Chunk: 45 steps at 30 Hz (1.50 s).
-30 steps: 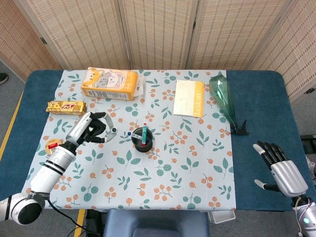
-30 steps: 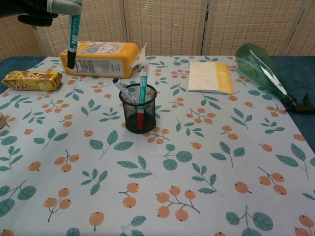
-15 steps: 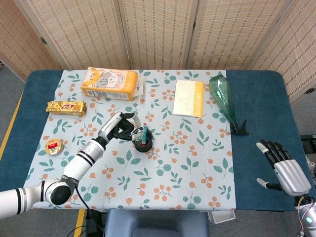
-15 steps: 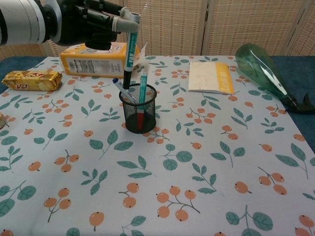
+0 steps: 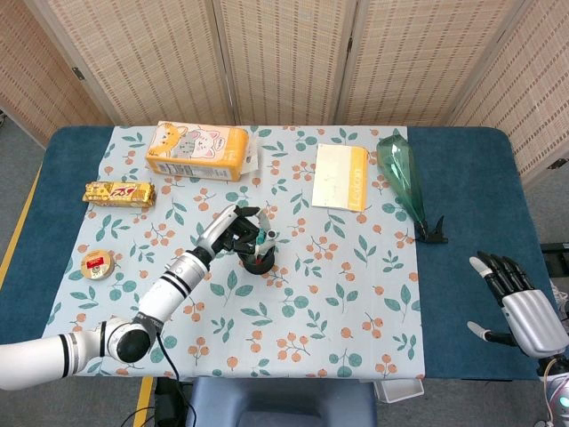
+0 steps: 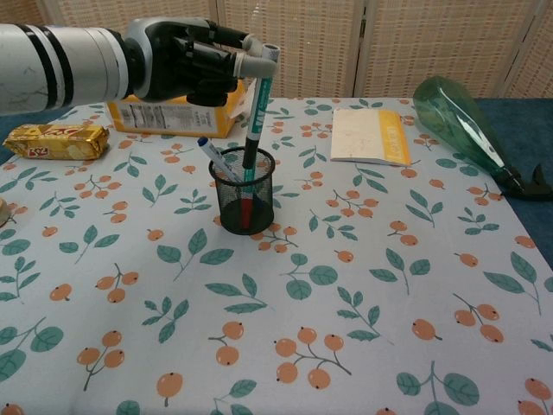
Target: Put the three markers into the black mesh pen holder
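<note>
Your view of the black mesh pen holder from the head camera is partly blocked by the left hand.

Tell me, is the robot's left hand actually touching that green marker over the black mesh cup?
Touching. The chest view shows the left hand pinching the top of the green marker, whose tip dips into the black mesh pen holder.

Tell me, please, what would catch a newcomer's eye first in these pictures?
First, the left robot hand above the middle of the flowered tablecloth, holding a teal marker upright with its tip lowered into the black mesh pen holder, where two other markers already stand. Next, the green glass bottle lying on its side at the right edge, and the orange carton at the back left.
</note>
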{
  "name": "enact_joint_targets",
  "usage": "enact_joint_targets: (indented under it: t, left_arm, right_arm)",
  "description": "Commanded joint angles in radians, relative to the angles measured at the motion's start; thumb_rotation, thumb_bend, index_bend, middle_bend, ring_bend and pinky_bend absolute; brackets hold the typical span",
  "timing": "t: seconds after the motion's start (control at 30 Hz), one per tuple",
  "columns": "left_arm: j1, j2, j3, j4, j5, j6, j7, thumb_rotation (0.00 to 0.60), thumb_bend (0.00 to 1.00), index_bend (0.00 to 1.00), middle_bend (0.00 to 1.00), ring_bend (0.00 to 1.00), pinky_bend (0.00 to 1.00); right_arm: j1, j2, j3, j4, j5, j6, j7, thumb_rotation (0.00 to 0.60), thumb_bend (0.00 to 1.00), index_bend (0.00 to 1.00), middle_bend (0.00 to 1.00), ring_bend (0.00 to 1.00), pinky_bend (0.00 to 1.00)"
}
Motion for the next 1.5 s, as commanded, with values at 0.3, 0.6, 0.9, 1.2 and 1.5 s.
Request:
enact_joint_targets:
  t: [0.3,0.6,0.9,1.2,1.5]
  left_arm:
    - [0.015,-0.131,0.005,0.198,0.155,-0.037,-0.115,0.6,0.35,0.62,1.0,0.94,0.98]
    - [0.068,-0.029,0.063,0.158,0.366,-0.04,-0.162,0.6,0.22,0.1,0.88,0.76,0.87]
    - [0.194,0.199,0.119,-0.045,0.522,0.108,-0.114,0.6,0.21,0.0,0.76,0.61,0.82]
    - [0.584,0.494,0.319,-0.164,0.633,0.565,0.491,0.6,0.17,0.0,0.05,0.07,0.41]
    - [0.85,0.285,0.397,0.151,0.712,0.968,0.741,0.6,0.17,0.0,0.0,0.0,0.32]
  right_arm:
    - [-0.008,0.003,0.006,0.005,0.013,0.006,0.009,0.6,0.13,0.0,0.0,0.0,0.0]
    - [0.0,-0.003,0.006,0.001,0.017,-0.016,-0.009,0.6,0.13,0.0,0.0,0.0,0.0]
    - [-0.008,-0.007,0.003,-0.008,0.005,-0.001,-0.036,0.6,0.13,0.0,0.0,0.0,0.0]
    - [-0.016,-0.02,0.007,-0.023,0.006,0.009,-0.087,0.6,0.14,0.0,0.0,0.0,0.0]
    - [-0.042,-0.109,0.106,-0.026,0.229,0.0,-0.346,0.6,0.14,0.0,0.0,0.0,0.0]
